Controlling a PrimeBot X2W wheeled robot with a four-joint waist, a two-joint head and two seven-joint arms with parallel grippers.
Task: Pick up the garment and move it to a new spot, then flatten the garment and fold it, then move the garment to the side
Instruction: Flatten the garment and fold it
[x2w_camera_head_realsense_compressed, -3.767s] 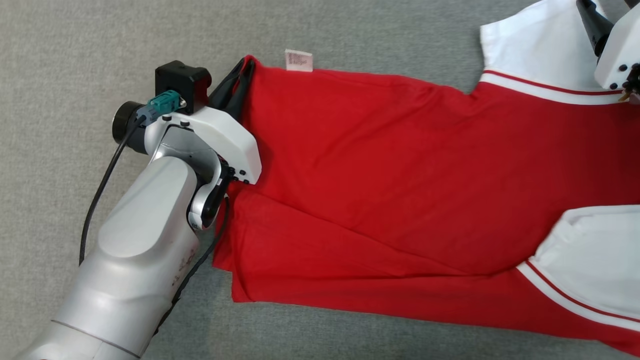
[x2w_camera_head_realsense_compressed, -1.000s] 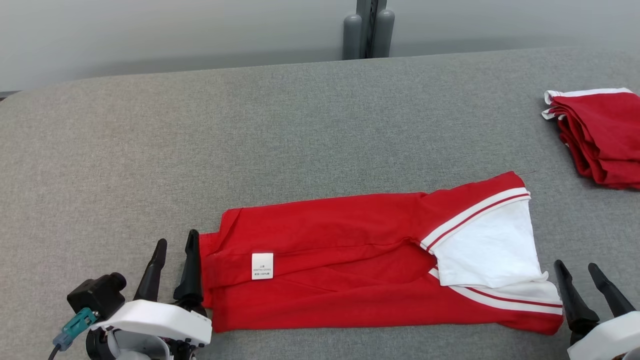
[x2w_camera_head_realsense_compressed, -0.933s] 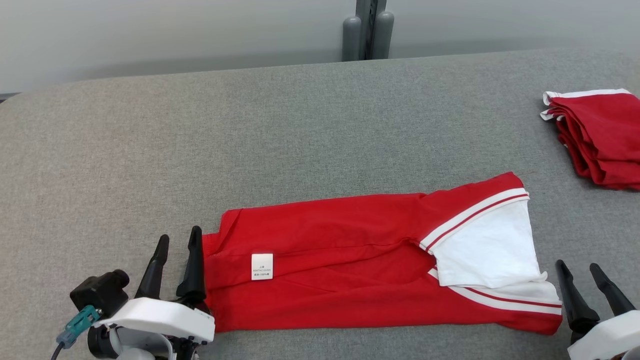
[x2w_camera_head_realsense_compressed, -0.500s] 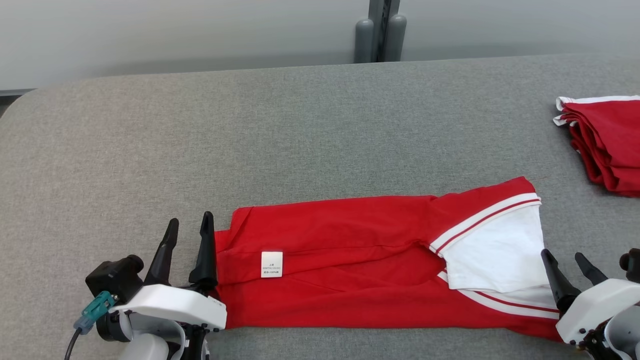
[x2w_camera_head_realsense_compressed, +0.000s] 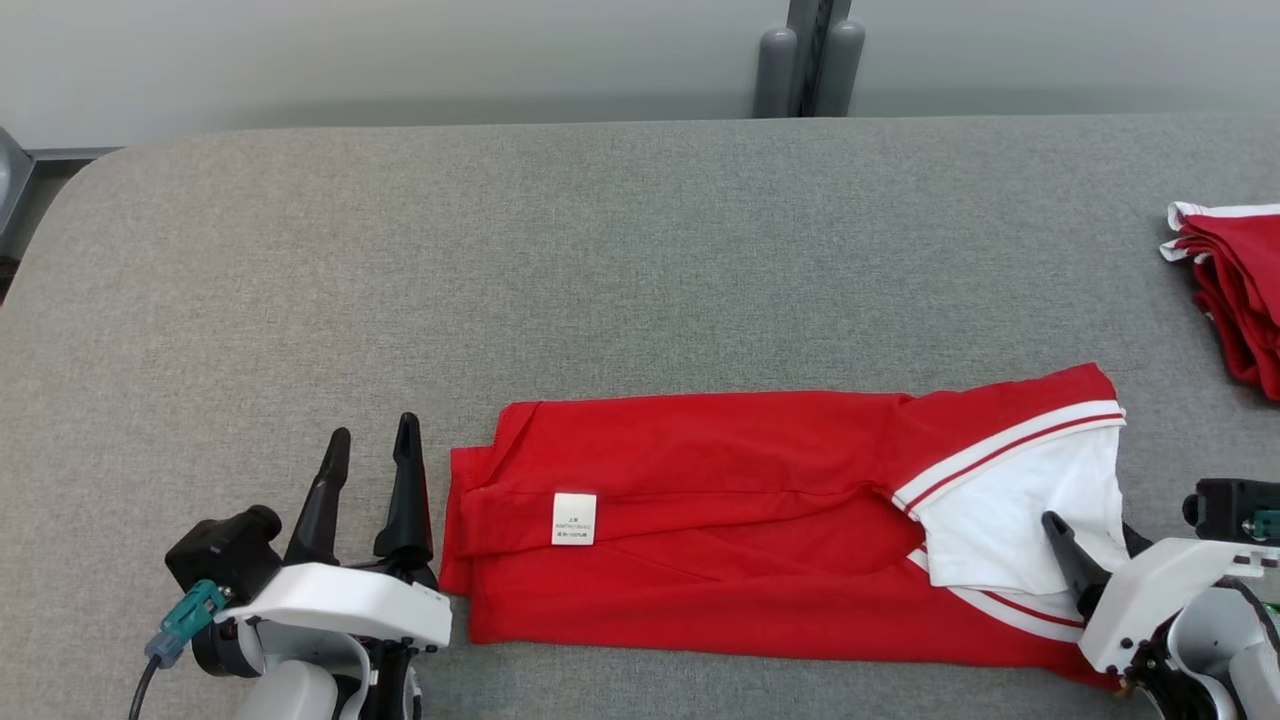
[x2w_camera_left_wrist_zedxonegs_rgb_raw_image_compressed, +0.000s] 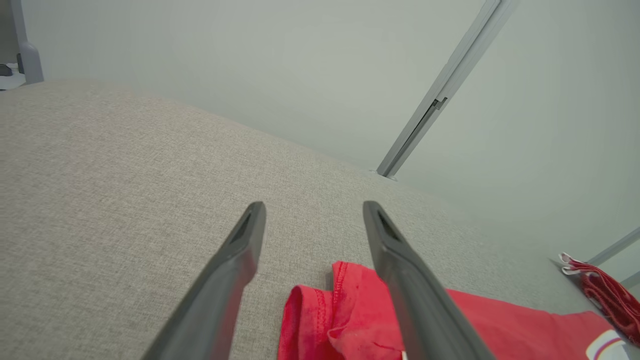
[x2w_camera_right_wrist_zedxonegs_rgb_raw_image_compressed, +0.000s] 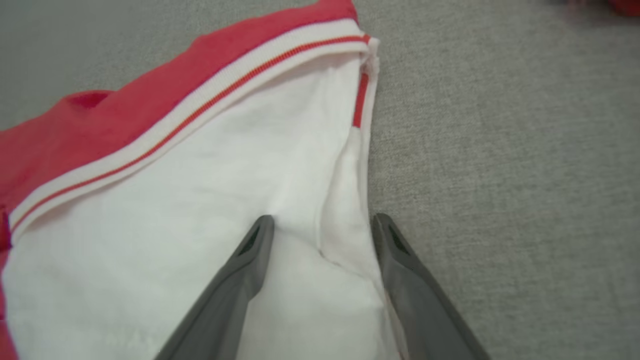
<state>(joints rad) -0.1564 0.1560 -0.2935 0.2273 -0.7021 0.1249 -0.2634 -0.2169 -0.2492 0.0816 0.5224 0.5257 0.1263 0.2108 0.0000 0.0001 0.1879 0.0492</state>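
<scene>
Spanning the head view, the grey padded table (x2w_camera_head_realsense_compressed: 600, 250) carries the folded red T-shirt (x2w_camera_head_realsense_compressed: 750, 520) lengthwise near its front edge, white sleeve at the right end. A pile of folded red garments (x2w_camera_head_realsense_compressed: 1235, 290) sits well apart at the far right. The left gripper (x2w_camera_head_realsense_compressed: 373, 430), its 2 fingers spread and empty, stands just beside the shirt's hem. The right gripper (x2w_camera_right_wrist_zedxonegs_rgb_raw_image_compressed: 322, 220), also spread, straddles the sleeve's edge. A white label (x2w_camera_head_realsense_compressed: 574, 518) lies on the shirt.

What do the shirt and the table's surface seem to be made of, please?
Shirt: probably a soft, matte knit, cotton or a blend. It lies limp with shallow creases, and it has stitched hems and ribbed striped trim.
Table: covered in grey matte cloth, woven or felt-like, with a fine speckled grain. What lies beneath cannot be told.
</scene>
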